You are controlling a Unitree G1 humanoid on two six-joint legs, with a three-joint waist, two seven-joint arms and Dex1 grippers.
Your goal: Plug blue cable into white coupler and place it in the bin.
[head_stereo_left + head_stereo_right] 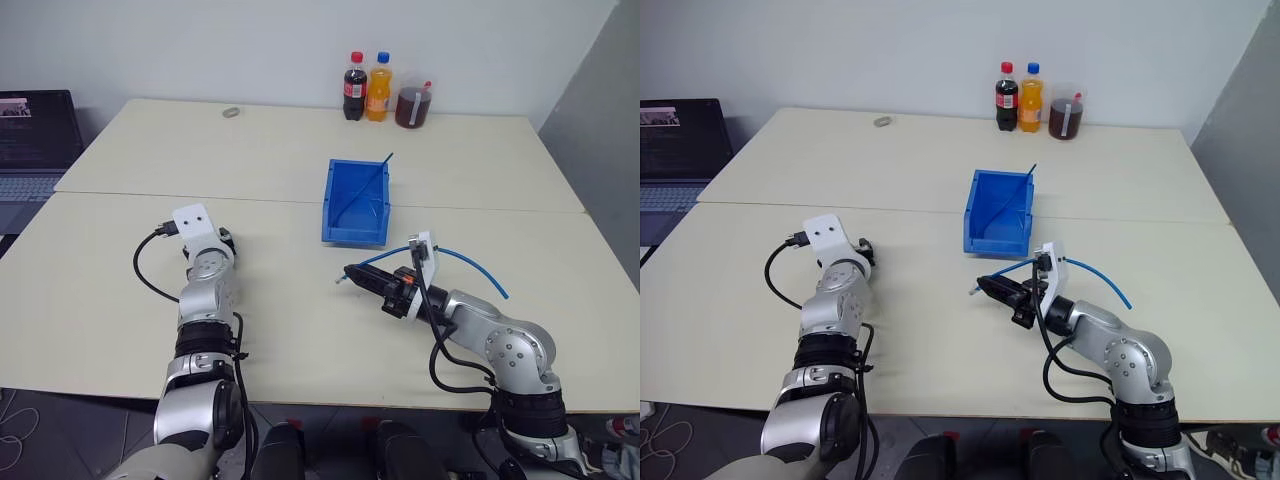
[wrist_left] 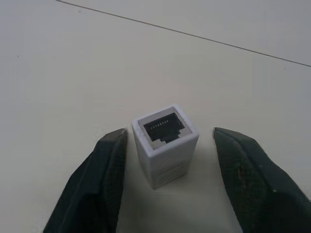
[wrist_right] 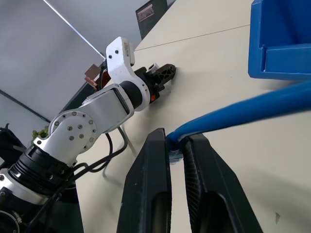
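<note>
— Where was your white coupler (image 2: pixel 165 143)?
— Standing on the table (image 1: pixel 300 170), socket up, between your left gripper (image 2: pixel 167 182) fingers, jaws spread, not touching it

— And the blue cable (image 3: pixel 252 109)?
— Your right gripper (image 3: pixel 176 145) was pinching it near the bin (image 1: pixel 357 203)

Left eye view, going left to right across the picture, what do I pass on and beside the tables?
Laptop → left gripper → bin → right gripper, holding the blue cable.
</note>
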